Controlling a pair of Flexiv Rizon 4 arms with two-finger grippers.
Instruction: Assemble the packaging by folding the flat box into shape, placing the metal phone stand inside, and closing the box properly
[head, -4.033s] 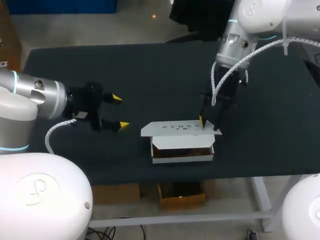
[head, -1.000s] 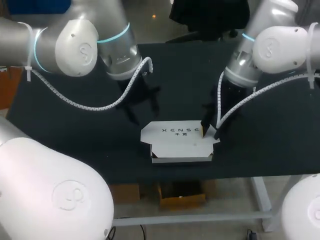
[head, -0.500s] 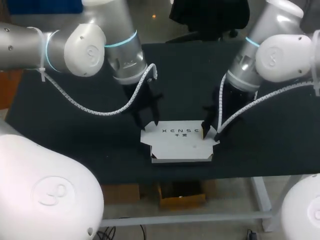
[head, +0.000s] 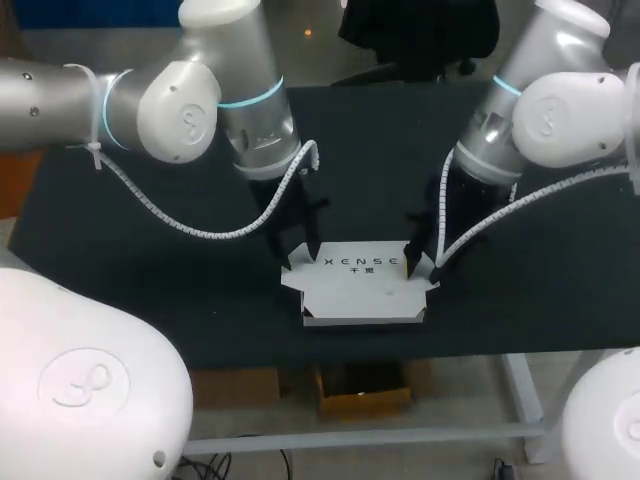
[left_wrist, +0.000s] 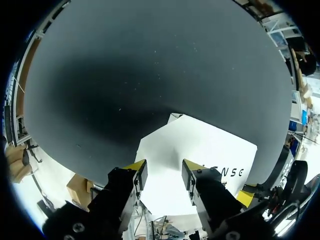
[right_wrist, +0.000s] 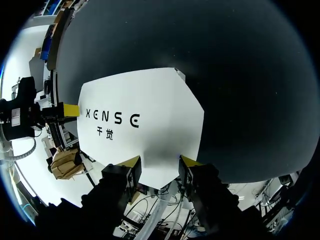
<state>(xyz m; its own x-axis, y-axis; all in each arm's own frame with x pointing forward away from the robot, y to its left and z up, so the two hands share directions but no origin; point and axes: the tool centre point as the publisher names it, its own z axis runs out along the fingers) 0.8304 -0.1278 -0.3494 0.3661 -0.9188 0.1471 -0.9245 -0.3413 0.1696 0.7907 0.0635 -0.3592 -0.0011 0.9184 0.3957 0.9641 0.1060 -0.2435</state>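
Note:
A white cardboard box (head: 362, 303) sits near the table's front edge, its printed lid (head: 360, 272) lying nearly flat over it. The inside is hidden and no phone stand shows. My left gripper (head: 300, 258) points down at the lid's left end, and my right gripper (head: 418, 262) does the same at the right end, beside a small raised side flap (head: 433, 270). In the left wrist view the gripper (left_wrist: 163, 172) is open above the white lid (left_wrist: 200, 150). In the right wrist view the gripper (right_wrist: 159, 167) is open over the lid (right_wrist: 145, 120).
The black table (head: 150, 200) stretches bare to the left, right and behind the box. Its front edge runs just below the box. Both arms lean in over the middle, cables hanging beside them.
My left arm has swung in from the left, come down to the lid's left end and narrowed its fingers. The lid has gone from raised to nearly flat. The right gripper stays put.

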